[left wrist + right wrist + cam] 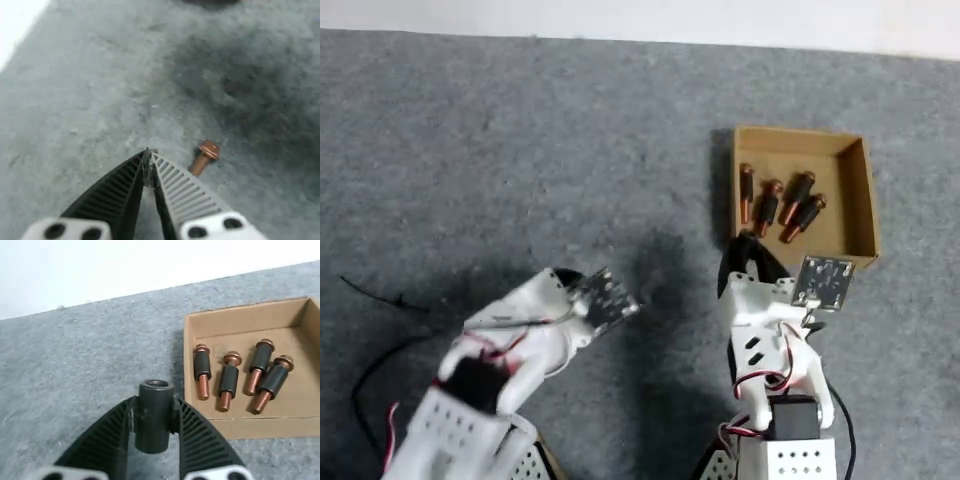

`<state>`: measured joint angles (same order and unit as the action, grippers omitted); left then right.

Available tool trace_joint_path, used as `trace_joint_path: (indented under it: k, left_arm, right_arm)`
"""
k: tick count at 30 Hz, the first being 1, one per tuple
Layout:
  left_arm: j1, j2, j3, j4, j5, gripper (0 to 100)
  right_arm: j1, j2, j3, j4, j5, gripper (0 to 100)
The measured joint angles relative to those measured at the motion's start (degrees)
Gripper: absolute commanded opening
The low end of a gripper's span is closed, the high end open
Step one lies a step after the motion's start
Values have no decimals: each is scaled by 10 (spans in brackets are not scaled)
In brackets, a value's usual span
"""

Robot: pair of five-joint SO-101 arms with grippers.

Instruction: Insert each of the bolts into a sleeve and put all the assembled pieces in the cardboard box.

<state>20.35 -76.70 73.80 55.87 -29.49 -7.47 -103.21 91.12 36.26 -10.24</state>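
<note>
Grey felt-covered counter [520,150], pale wall along the far edge. Cardboard box [800,132] sits on the right arm's side of the counter, with four assembled pieces [780,205] lying side by side inside, heads toward the box's far wall. Right end effector [155,406] is clamped on a black sleeve [154,426], held roughly upright with its bore open at the top, just short of the box's near wall. Left end effector [148,159] has its fingers together with nothing between them, tips low over the counter. One loose bolt [204,157] lies flat on the counter just beside those tips, off to one side and not touching them. Its long axis runs at a slant to the fingers' line: the flanged head is at the end farther from the wrist, and the shank end angles back toward the nearer finger. Judgement: left arm is plainly the nearer one to the bolt and should take it. The coming move calls for parting the fingers, shifting sideways over the shank and turning to close across the axis. Risk: a grip far from the head leaves little shank to enter the sleeve
</note>
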Motion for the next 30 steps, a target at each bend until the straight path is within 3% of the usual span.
trace_joint_path:
  k: [9,14,18,24,30]
  left_arm:
    - [76,336,-110,-3,-1,6]
    - [68,359,-110,-6,-2,8]
    - [64,360,-110,-17,-62,12]
    - [26,360,-110,-32,-94,162]
    - [11,360,-110,-34,-95,147]
  right_arm:
    - [-14,0,0,0,0,5]
    - [-14,0,0,0,0,5]
    - [-14,0,0,0,0,5]
    - [-14,0,0,0,0,5]
    - [-14,0,0,0,0,5]
